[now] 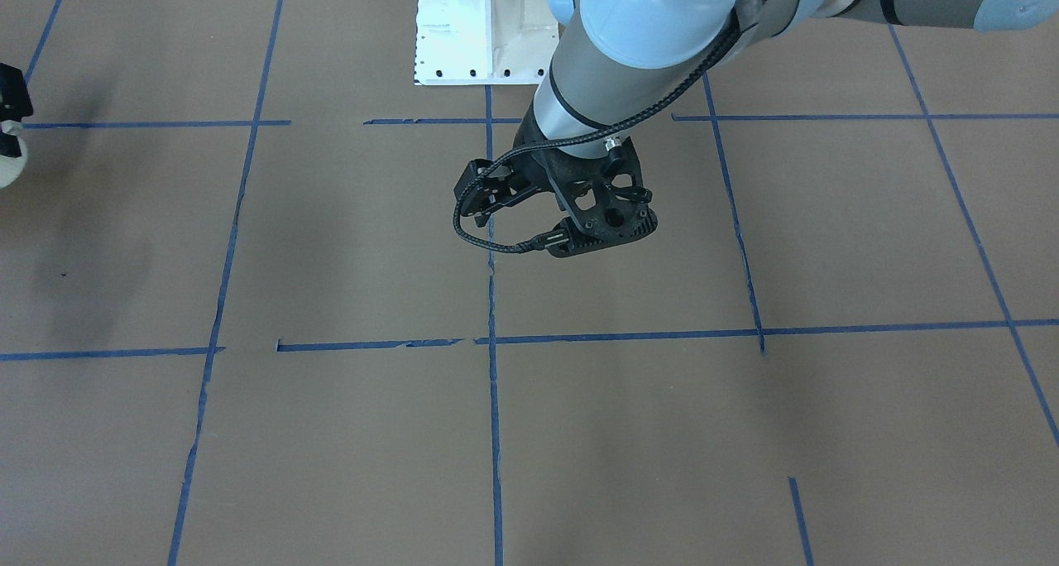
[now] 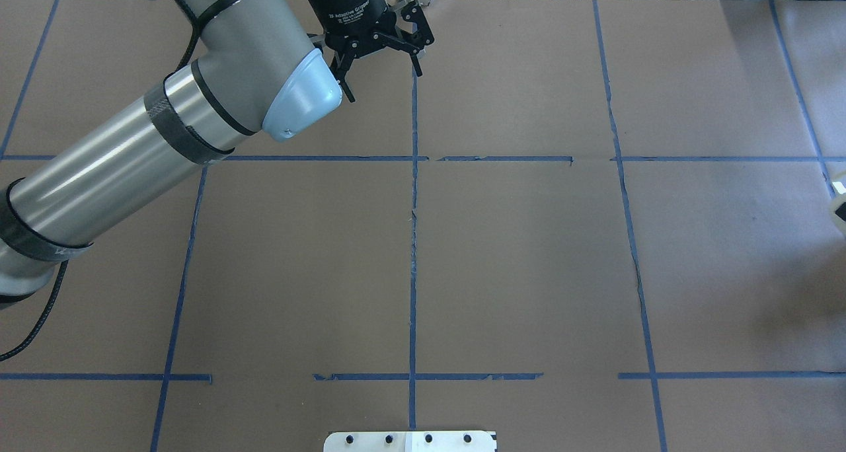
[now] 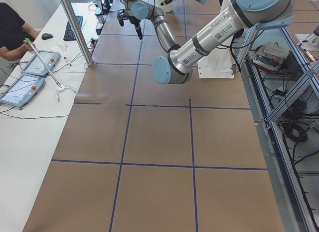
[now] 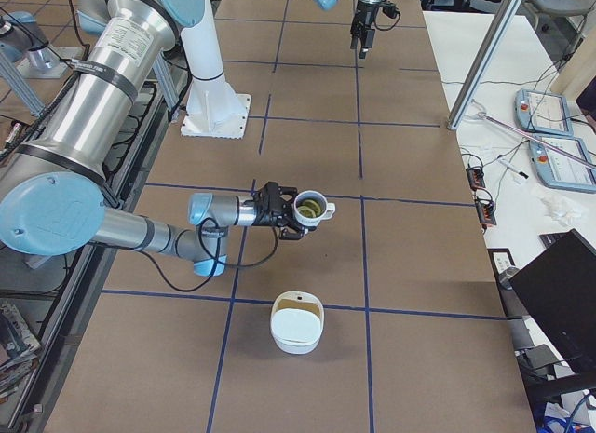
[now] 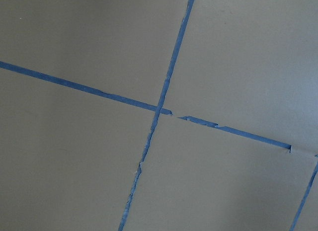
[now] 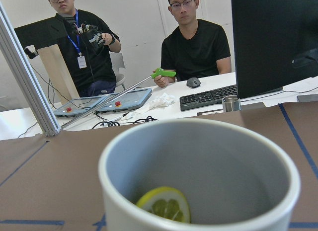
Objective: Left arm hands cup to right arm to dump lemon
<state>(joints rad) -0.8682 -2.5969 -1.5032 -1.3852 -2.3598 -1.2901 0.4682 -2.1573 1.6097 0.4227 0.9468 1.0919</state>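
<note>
My right gripper is shut on the white cup and holds it above the table, mouth tilted up. A lemon slice lies inside it. In the right wrist view the cup fills the lower middle of the frame with one lemon slice at its bottom. The right gripper and cup just show at the front-facing view's left edge. My left gripper is open and empty, far across the table from the cup. It also shows in the front-facing view and the right side view.
A white bowl stands on the table in front of the held cup. The white robot base stands at the table's long edge. Two operators sit behind a side desk with tablets, a keyboard and a monitor. Blue tape lines cross the brown table.
</note>
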